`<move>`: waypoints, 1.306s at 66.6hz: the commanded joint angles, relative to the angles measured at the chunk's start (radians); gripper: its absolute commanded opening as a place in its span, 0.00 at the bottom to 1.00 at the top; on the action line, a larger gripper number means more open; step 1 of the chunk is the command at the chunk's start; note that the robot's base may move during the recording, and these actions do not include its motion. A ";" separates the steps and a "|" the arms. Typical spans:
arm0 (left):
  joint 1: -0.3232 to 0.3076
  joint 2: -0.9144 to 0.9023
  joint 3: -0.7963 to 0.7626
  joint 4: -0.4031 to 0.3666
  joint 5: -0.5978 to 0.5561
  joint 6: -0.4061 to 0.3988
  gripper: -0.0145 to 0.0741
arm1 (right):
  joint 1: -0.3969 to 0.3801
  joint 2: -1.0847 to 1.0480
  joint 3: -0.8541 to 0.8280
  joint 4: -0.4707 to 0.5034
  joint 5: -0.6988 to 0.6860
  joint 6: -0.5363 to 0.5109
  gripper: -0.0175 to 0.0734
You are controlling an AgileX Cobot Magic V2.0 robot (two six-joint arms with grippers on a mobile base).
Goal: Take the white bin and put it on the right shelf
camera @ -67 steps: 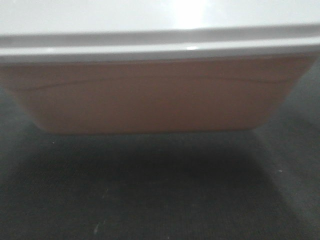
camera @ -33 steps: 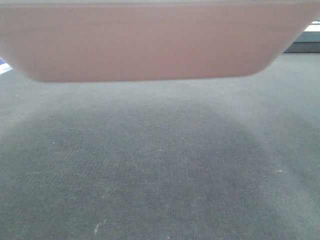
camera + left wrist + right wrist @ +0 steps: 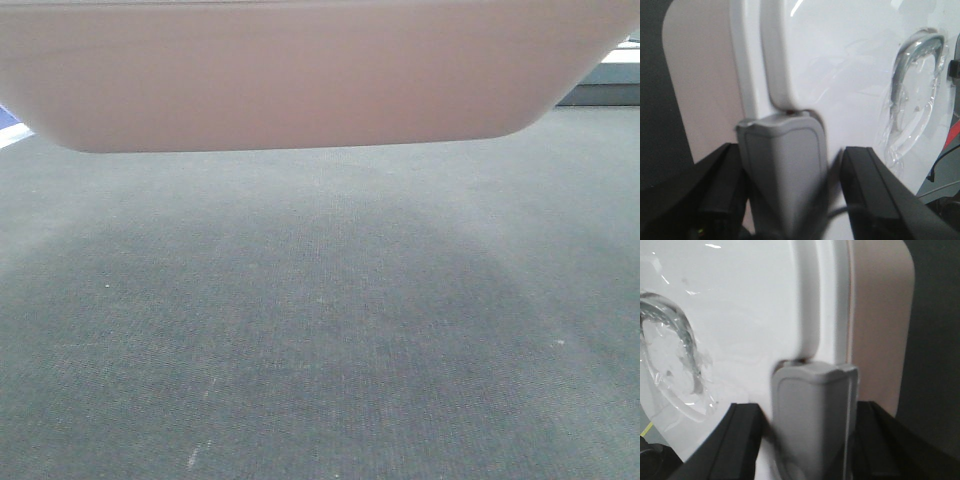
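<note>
The white bin (image 3: pixel 300 80) hangs in the air above the dark grey surface; only its pinkish lower wall shows along the top of the front view. Its glossy white lid (image 3: pixel 850 75) with the recessed handle (image 3: pixel 915 90) shows in both wrist views (image 3: pixel 740 315). My left gripper (image 3: pixel 792 155) has its black fingers on either side of the grey end latch (image 3: pixel 782 180) and holds the bin there. My right gripper (image 3: pixel 807 412) holds the grey latch (image 3: pixel 812 435) at the other end the same way. The right shelf is out of view.
The dark grey woven surface (image 3: pixel 320 330) spreads below the bin, with the bin's shadow on it. A blue and white edge (image 3: pixel 8 128) shows at the far left, and a grey and white strip (image 3: pixel 612 92) at the far right. Cables (image 3: pixel 945 165) hang beyond the lid.
The bin has gone up off the grey surface. Its lid and rim have left the top of the front view, and more of the surface shows under it.
</note>
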 commanded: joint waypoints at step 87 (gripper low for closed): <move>-0.015 -0.016 -0.037 -0.252 0.003 0.005 0.46 | 0.008 -0.016 -0.038 0.154 0.112 -0.011 0.66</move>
